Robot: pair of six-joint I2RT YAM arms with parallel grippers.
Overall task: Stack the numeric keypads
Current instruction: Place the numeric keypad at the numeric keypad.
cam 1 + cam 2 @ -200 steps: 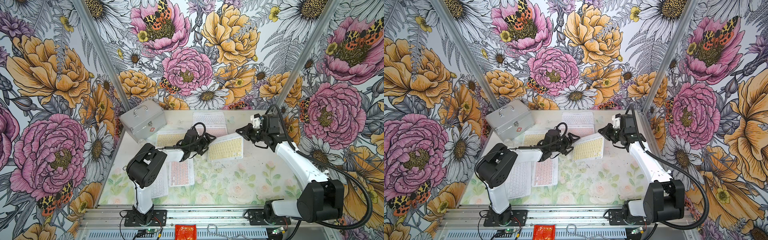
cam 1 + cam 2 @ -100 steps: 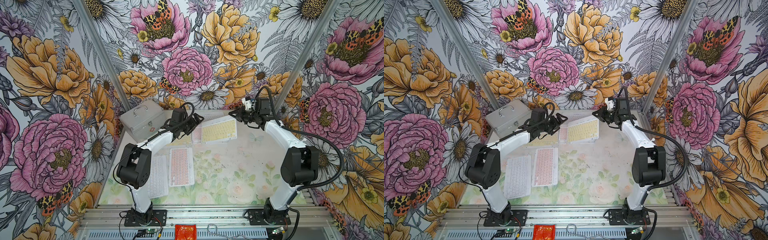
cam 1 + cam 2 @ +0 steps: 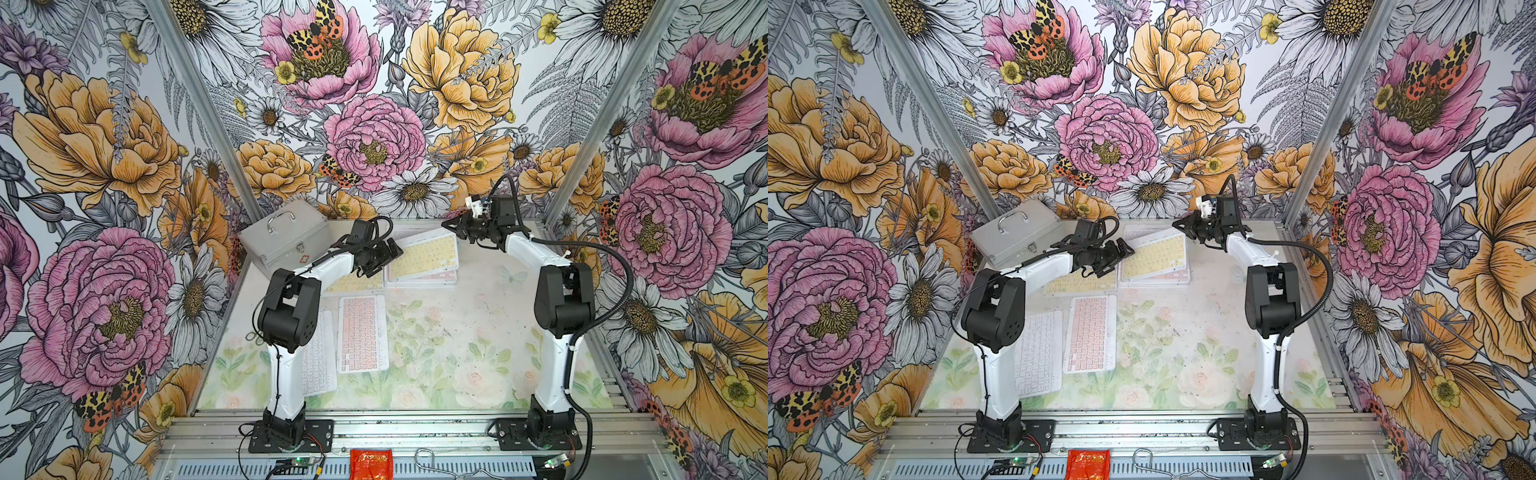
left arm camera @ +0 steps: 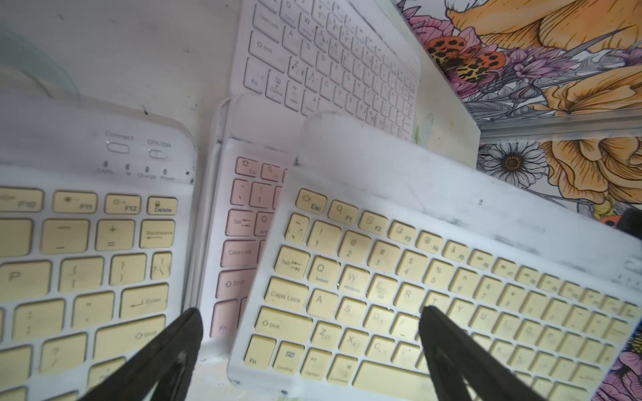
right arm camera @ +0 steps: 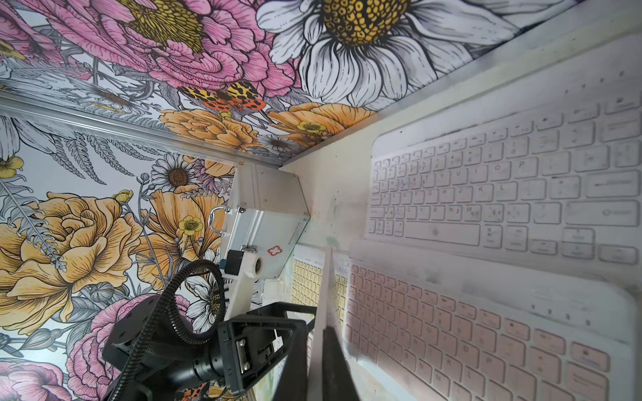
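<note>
1. In both top views, upper centre, the right gripper [image 3: 446, 227] pinches the yellow keypad [image 3: 424, 255], which is tilted over the stack [image 3: 432, 277].
2. The left wrist view, lower frame, shows more clearly the left gripper [image 4: 309, 310] splayed and empty.

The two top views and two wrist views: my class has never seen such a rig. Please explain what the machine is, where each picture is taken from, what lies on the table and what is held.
The machine is two robot arms, a left arm and a right arm, each ending in a two-fingered gripper. Both top views come from one camera head above; each wrist view from a camera on an arm. On the table lie flat keypads, among them a pink keypad and a white keypad, and a silver metal case. The right gripper is shut on the edge of a yellow keypad tilted over a pink-keyed stack. The left gripper is open and empty.
</note>
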